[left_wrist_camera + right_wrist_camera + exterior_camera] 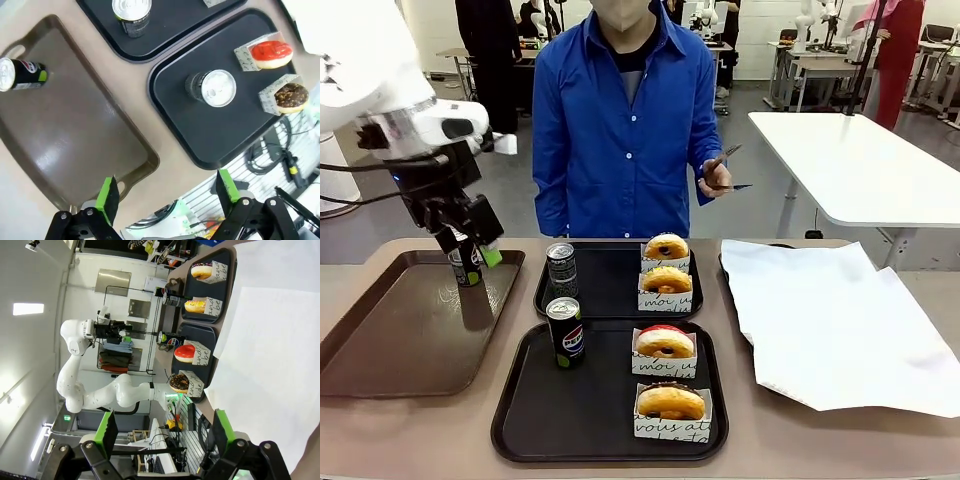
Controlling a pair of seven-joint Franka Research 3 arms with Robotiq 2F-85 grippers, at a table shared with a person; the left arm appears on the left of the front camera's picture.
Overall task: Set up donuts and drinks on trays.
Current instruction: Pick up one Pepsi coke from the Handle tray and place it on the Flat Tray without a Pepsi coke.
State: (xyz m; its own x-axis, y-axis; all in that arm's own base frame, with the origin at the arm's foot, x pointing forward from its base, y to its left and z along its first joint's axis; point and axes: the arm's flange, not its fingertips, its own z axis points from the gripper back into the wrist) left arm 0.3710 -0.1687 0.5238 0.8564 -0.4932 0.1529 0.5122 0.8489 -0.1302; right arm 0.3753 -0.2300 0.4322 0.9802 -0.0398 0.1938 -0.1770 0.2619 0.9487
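Two black trays lie mid-table. The far tray (pixel 610 278) holds a can (pixel 561 268) and two boxed donuts (pixel 666 248) (pixel 667 280). On the near tray (pixel 590 400) stand a Pepsi can (pixel 566 332), a red-glazed donut (pixel 665 343) and another donut (pixel 670 402). My left gripper (pixel 472 250) (pixel 167 190) hangs open, high over the brown tray (pixel 410 330), holding nothing. A third can (pixel 20 74) stands on that tray, far from the fingers. My right gripper (pixel 163 427) is open over the white paper (pixel 270 340).
A large white paper sheet (pixel 830 320) covers the table's right side. A person in a blue shirt stands at the far edge holding tongs (pixel 725 168) above the table. The brown tray's middle (pixel 75 130) is bare.
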